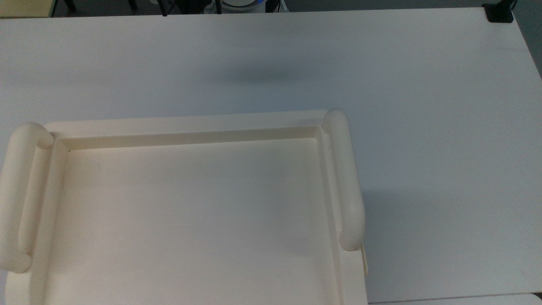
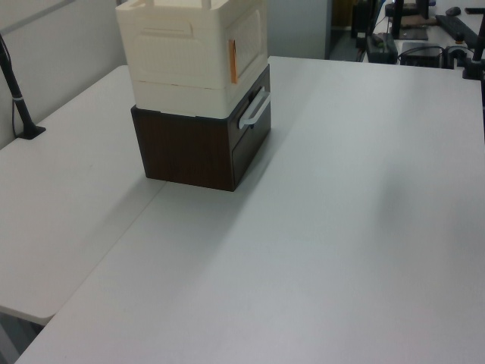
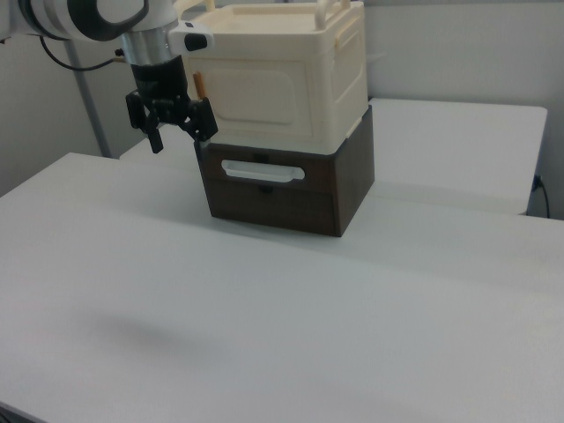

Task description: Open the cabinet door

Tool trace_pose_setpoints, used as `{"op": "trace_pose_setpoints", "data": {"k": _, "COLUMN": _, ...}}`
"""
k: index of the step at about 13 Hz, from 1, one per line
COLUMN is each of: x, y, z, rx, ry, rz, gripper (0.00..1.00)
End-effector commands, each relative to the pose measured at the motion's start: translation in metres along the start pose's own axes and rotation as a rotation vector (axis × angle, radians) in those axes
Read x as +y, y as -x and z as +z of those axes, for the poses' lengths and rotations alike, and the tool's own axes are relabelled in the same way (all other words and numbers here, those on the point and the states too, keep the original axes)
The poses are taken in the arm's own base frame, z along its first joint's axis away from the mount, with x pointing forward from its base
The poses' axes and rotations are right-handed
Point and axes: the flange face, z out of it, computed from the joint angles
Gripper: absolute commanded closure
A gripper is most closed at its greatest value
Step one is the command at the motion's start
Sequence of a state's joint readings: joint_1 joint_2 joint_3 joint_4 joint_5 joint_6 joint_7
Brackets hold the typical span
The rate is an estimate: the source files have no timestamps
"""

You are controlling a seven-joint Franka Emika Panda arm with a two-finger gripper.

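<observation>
The cream cabinet (image 3: 282, 79) stands on a dark brown drawer box (image 3: 282, 189). Its cabinet door (image 3: 256, 99) is the front panel, lying flush and shut, with an orange mark (image 3: 199, 86) at its edge on the right view's left. The left view shows the door (image 2: 251, 42) on the cabinet's right face, with the same mark (image 2: 233, 61). My gripper (image 3: 182, 141) hangs open well out in front of the cabinet, higher than the door's lower corner, with nothing between its fingers. From the top view a thin piece of the side face pokes out beside the cabinet's recessed top (image 1: 190, 220).
The drawer box has a pale grey bar handle (image 3: 263, 171). A white table (image 3: 264, 335) spreads wide in front of the stack. A black clamp (image 1: 499, 13) sits at the table's far corner, and a black pole (image 2: 19, 102) stands at the left view's left.
</observation>
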State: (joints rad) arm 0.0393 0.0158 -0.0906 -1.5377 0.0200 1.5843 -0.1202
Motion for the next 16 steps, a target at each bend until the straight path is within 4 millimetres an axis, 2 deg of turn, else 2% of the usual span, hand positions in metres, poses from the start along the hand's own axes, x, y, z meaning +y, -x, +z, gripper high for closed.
{"op": "trace_pose_setpoints", "data": {"k": 1, "x": -0.001, "y": 0.001, "z": 0.000, "rx": 0.022, "ry": -0.005, "rz": 0.005, "gripper": 0.00}}
{"op": "trace_pose_setpoints", "data": {"k": 9, "x": -0.003, "y": 0.001, "z": 0.001, "rx": 0.020, "ry": -0.017, "rz": -0.001, "gripper": 0.00}}
{"op": "trace_pose_setpoints", "data": {"k": 12, "x": -0.018, "y": 0.000, "z": 0.001, "rx": 0.014, "ry": -0.005, "rz": -0.029, "gripper": 0.00}}
{"op": "trace_pose_setpoints", "data": {"k": 14, "x": -0.021, "y": -0.002, "z": 0.000, "rx": 0.024, "ry": -0.002, "rz": -0.033, "gripper": 0.00}}
{"op": "trace_pose_setpoints", "data": {"k": 16, "x": -0.031, "y": -0.007, "z": -0.007, "rx": 0.046, "ry": 0.017, "rz": -0.065, "gripper": 0.00}}
